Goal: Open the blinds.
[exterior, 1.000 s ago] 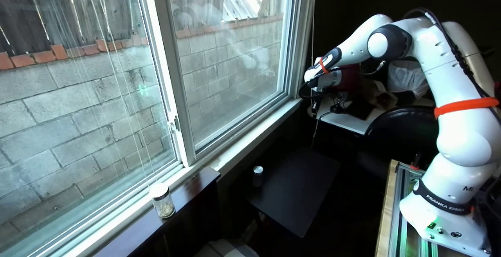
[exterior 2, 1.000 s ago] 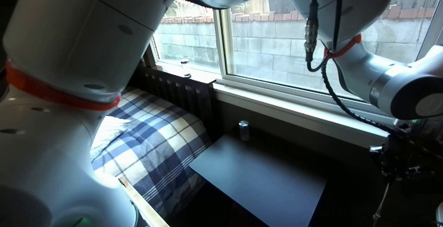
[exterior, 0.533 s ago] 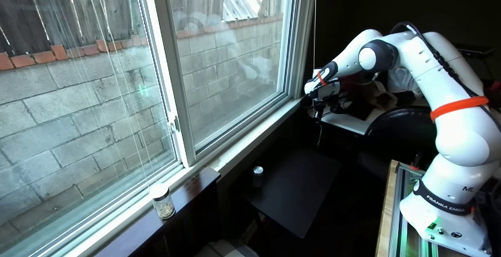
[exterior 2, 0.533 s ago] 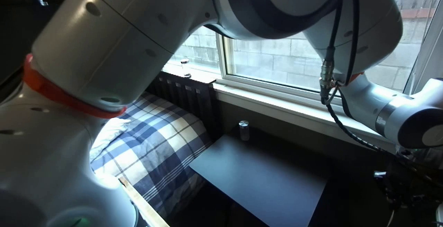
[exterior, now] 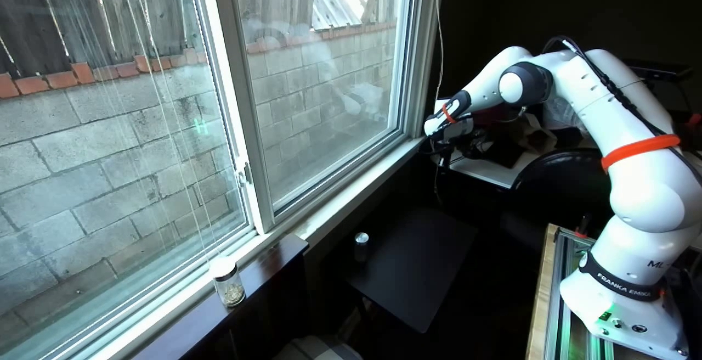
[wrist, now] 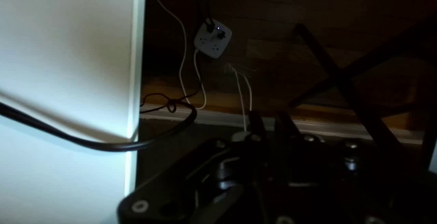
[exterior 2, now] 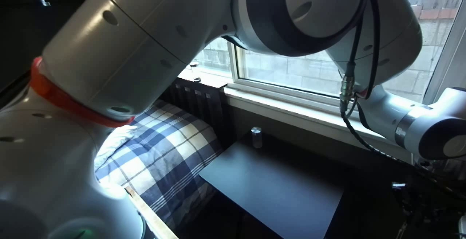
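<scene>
The slats of the blinds are out of view. Thin pale blind cords point(exterior: 164, 91) hang before the near pane. A white pull cord point(exterior: 440, 47) hangs at the window's far corner, bowed and slack, down to my gripper point(exterior: 443, 161). In the wrist view my gripper point(wrist: 268, 114) points down, its two dark fingers apart with a narrow gap between them. The cord's lower strands point(wrist: 246, 91), with frayed ends, show beside and behind the left finger. I see no cord in the gap. In an exterior view the gripper point(exterior 2: 409, 199) is dark, with the cord's end point(exterior 2: 401, 230) below.
A white desk point(wrist: 68, 39) with a black cable point(wrist: 112, 146) is close beside the gripper. A power strip point(wrist: 213, 39) lies on the floor. A jar point(exterior: 229, 286) stands on the ledge and a can point(exterior: 361, 247) on the dark table point(exterior: 417, 272). A black chair point(exterior: 559, 184) stands near the arm.
The arm has come down, mostly in the first half second. The pull cord above the gripper has gone from straight to bowed. The cord's tail below it has shifted.
</scene>
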